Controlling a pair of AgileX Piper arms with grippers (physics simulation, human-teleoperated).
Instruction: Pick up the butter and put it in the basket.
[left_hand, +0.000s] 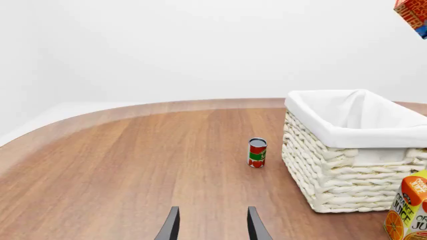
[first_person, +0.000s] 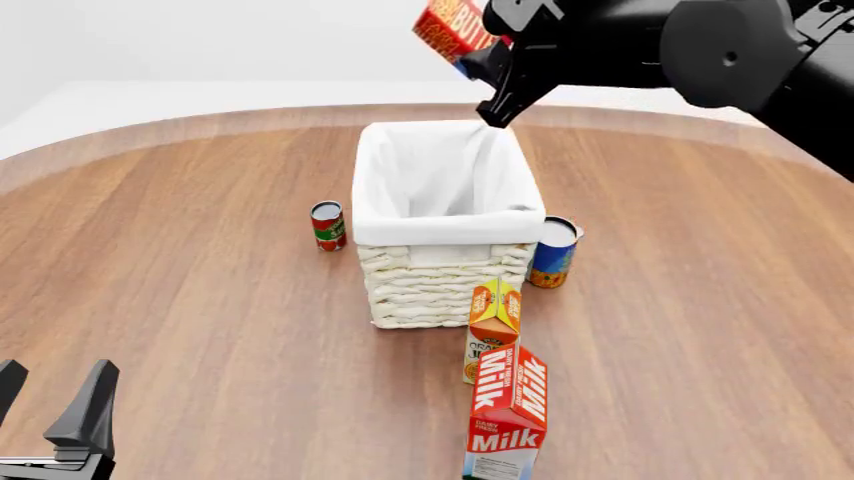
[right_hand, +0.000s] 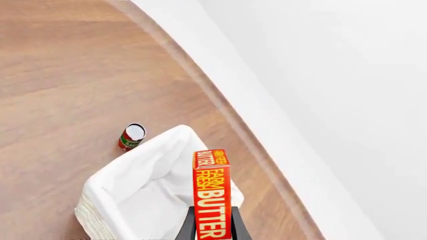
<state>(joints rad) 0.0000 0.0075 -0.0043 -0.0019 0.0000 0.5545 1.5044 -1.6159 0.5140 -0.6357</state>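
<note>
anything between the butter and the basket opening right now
Nothing visible. The right end effector holds the butter in the air above the basket's far rim, and only the bare white liner shows inside the basket.

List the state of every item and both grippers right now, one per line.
butter: held in the air above the basket
basket: upright, nothing visible inside
red can: upright, left of the basket
blue can: upright, right of the basket
juice carton: upright
Milk carton: upright
right gripper: jaws shut on butter
left gripper: jaws open, empty
</note>
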